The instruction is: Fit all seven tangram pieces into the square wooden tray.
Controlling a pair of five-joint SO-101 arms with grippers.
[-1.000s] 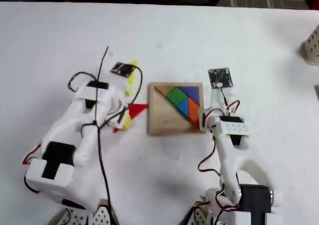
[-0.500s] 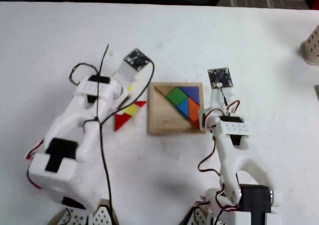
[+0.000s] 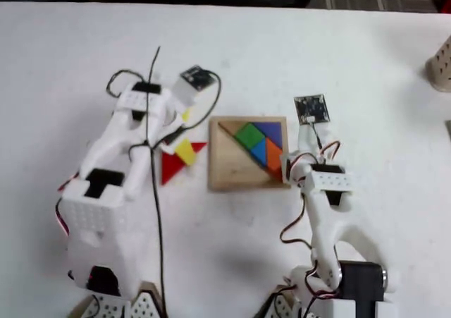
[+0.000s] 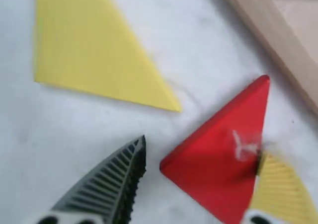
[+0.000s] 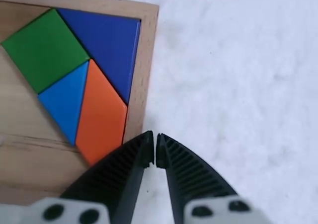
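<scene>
The square wooden tray (image 3: pixel 225 170) (image 5: pixel 146 60) holds a green square (image 3: pixel 248 135), a dark blue triangle (image 3: pixel 270 130), a light blue triangle (image 5: pixel 64 100) and an orange parallelogram (image 3: pixel 273 160). Its left half is bare wood. A red triangle (image 3: pixel 169 166) (image 4: pixel 218 174) lies just left of the tray. My left gripper (image 4: pixel 202 154) is open and straddles it, with the yellow finger (image 4: pixel 278 194) touching it and the black finger (image 4: pixel 114 179) apart. A large yellow triangle (image 4: pixel 89 55) lies beside the red one. My right gripper (image 5: pixel 154 147) is shut and empty at the tray's outer right edge.
A beige perforated object (image 3: pixel 440 68) stands at the table's far right edge. A black cable (image 3: pixel 151 191) trails along the left arm. White tabletop lies open behind the tray and between the two arm bases.
The left arm has straightened a little. The pieces and the right arm have stayed put.
</scene>
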